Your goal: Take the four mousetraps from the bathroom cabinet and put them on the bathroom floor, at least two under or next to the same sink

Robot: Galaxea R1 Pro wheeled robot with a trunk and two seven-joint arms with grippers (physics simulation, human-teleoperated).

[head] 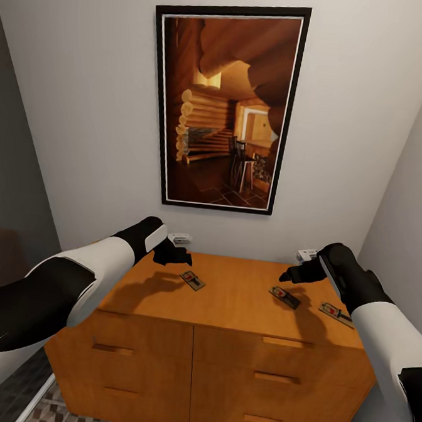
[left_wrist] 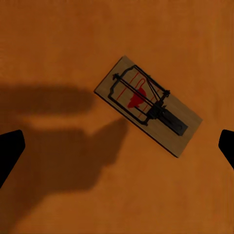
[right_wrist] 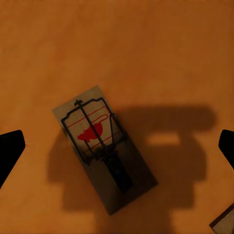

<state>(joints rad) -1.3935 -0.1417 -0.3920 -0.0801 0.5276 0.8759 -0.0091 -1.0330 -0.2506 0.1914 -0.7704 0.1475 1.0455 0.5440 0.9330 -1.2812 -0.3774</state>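
Both arms poised over the cabinet (head: 230, 300) top; three mousetraps are seen lying flat on it, none grasped.

The left gripper (head: 173, 254) is held wide open and empty above the left mousetrap (left_wrist: 147, 106), whose long axis is set diagonally to the line between the fingertips. The right gripper (head: 294, 275) is likewise wide open and empty above the middle mousetrap (right_wrist: 104, 148), also skewed to its jaw line. The third mousetrap (head: 336, 313) is located nearer the right arm. A wrist rotation is judged necessary before descent.
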